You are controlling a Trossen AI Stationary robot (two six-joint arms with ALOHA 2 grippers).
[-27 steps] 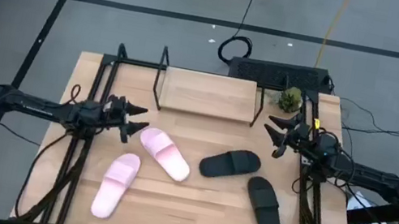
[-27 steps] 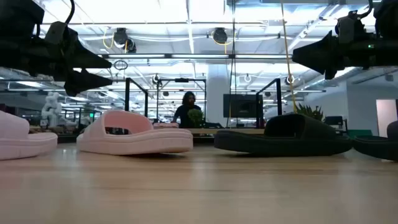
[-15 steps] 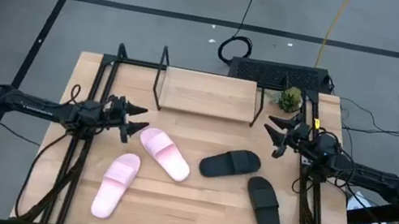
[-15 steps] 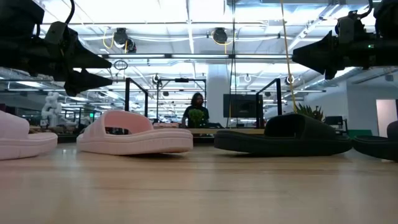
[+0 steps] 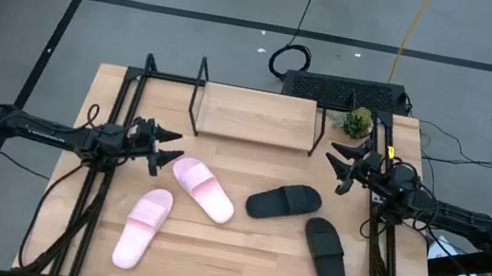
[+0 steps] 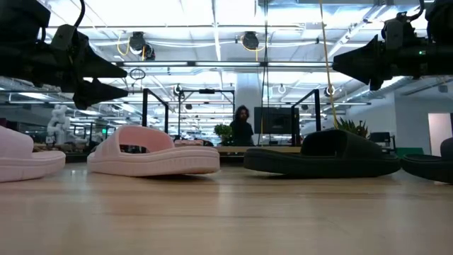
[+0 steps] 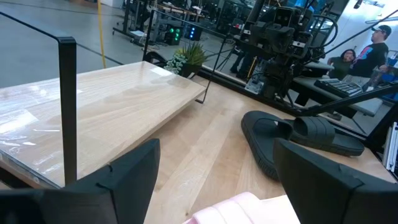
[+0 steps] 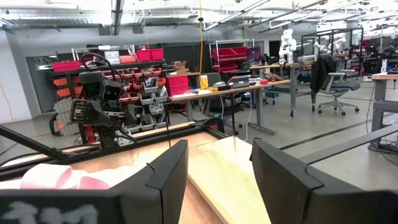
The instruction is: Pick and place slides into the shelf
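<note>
Two pale pink slides lie sole-down on the table: one (image 5: pixel 203 189) near the middle, one (image 5: pixel 141 227) toward the near left. Two black slides lie on the right: one (image 5: pixel 283 202) at the centre, one (image 5: pixel 327 257) nearer the front. The shelf (image 5: pixel 257 117) stands at the far middle with a bare board. My left gripper (image 5: pixel 166 147) hovers open above the table, just left of the upper pink slide. My right gripper (image 5: pixel 336 164) hovers open at the far right, past the black slides, beside the shelf's right end.
A small potted plant (image 5: pixel 358 123) stands at the far right corner, close to my right gripper. Black rails (image 5: pixel 97 203) run along both table sides. Bare tabletop lies along the near edge between the pink and black slides. A person (image 6: pixel 242 127) shows far behind the table.
</note>
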